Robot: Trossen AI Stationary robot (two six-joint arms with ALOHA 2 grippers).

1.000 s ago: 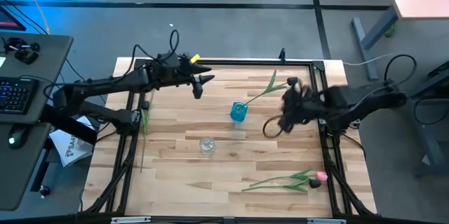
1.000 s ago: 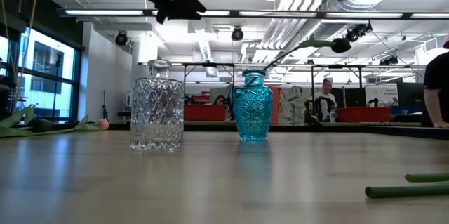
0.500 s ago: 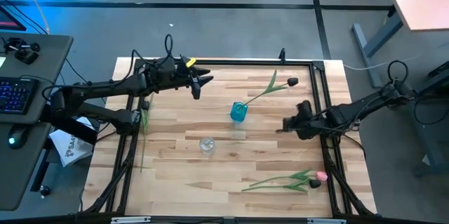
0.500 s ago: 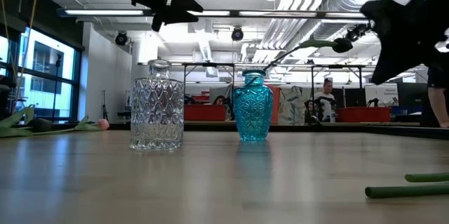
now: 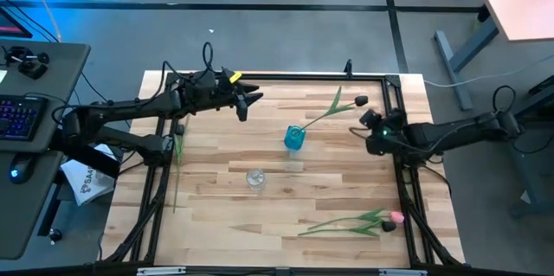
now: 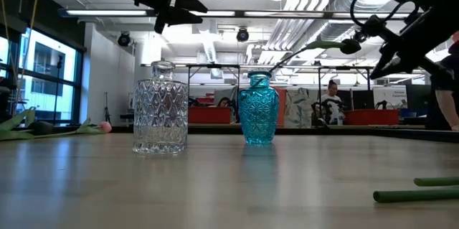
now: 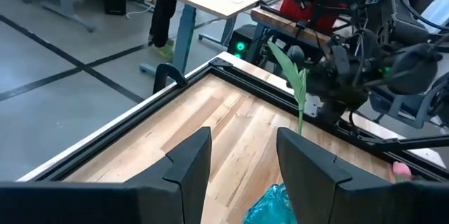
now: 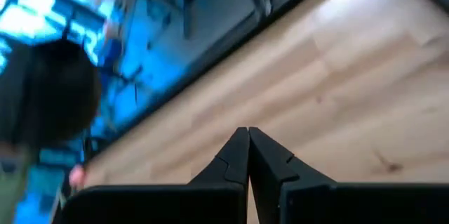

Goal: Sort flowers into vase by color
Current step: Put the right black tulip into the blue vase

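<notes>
So the right gripper (image 5: 364, 126), fingers pinched together on nothing, is hovering just beside the dark-headed tulip (image 5: 360, 100) leaning out of the small blue glass vase (image 5: 294, 138).

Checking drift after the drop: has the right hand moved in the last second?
Yes. In the high view the right hand has pulled back toward the table's right rail, away from the blue vase. Its fingers are shut and empty.

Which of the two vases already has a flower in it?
The blue glass vase: a dark-headed tulip stands in it, leaning toward the right pincer. The clear cut-glass vase holds no flower.
</notes>
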